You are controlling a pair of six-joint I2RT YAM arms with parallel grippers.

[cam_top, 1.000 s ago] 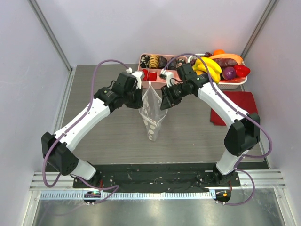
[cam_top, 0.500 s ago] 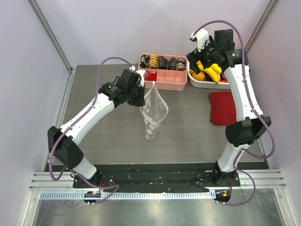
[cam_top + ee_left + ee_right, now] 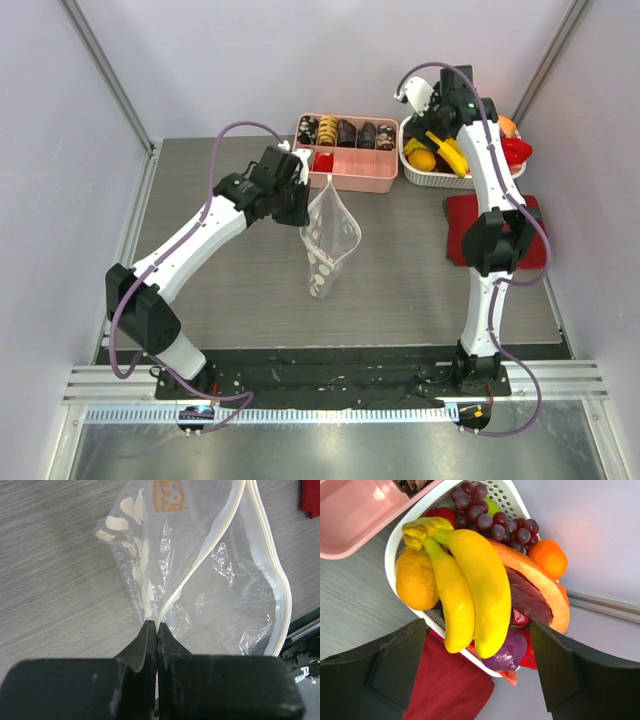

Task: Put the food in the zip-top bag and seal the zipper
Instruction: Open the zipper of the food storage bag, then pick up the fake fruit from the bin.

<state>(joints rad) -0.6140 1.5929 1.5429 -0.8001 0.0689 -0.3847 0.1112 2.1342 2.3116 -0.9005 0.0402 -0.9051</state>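
now left fingers [image 3: 144, 647] pinch the zipper [image 3: 218, 532]; right fingers [image 3: 395, 665] gape over bananas [image 3: 470, 585].

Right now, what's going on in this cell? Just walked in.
The left pincer is shut on the mouth edge of the zip-top bag and holds it up, with the zipper unsealed and the mouth gaping. The right pincer is open above the white basket. The banana bunch sits between its jaws, but nothing is gripped. The bag looks empty so far.
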